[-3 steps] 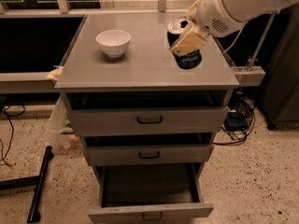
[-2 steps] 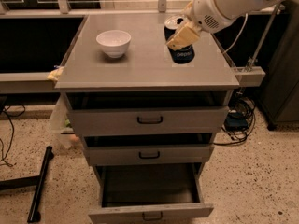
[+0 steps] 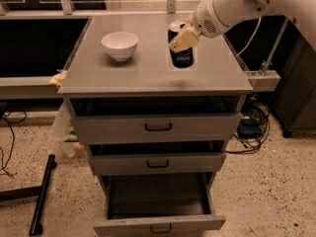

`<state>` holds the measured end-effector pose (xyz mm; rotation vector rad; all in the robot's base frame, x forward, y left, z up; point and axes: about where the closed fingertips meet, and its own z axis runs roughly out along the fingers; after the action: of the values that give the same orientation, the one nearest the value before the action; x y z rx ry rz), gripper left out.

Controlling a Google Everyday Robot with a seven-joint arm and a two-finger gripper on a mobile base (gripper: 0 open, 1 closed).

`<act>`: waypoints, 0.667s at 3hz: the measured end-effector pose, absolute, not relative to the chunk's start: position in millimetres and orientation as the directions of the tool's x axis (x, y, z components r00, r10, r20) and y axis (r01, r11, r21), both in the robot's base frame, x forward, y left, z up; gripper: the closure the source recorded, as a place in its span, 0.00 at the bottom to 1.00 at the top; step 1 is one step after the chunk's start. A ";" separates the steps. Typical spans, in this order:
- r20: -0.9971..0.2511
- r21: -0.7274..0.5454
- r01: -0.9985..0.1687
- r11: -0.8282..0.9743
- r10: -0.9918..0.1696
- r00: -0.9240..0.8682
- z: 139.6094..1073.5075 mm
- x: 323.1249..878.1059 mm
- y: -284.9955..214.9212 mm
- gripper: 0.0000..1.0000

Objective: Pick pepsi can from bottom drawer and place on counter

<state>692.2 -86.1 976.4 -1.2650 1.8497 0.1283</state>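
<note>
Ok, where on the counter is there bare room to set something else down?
Free: the counter strip along its near edge, the gap between the white bowl and the pepsi can, and the far left corner behind the bowl. Crowded: right of centre, where the gripper holds the can from above.

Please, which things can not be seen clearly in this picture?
Camera view:
1. Pepsi can: much of its upper part is hidden behind the gripper, which is right at the can over the counter.
2. Bottom drawer: its front panel is cut off by the lower edge.
3. Two upper drawers: insides too dark, shaded by the counter.
</note>
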 end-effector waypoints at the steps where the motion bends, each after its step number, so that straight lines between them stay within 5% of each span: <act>1: -0.720 -0.295 -0.800 0.523 -0.672 -0.173 951.0 701.7 -88.8 1.00; 2: -0.741 -0.234 -0.790 0.567 -0.630 -0.233 926.0 705.4 -94.9 1.00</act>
<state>705.4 -94.9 926.0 -1.1415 1.9535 0.2391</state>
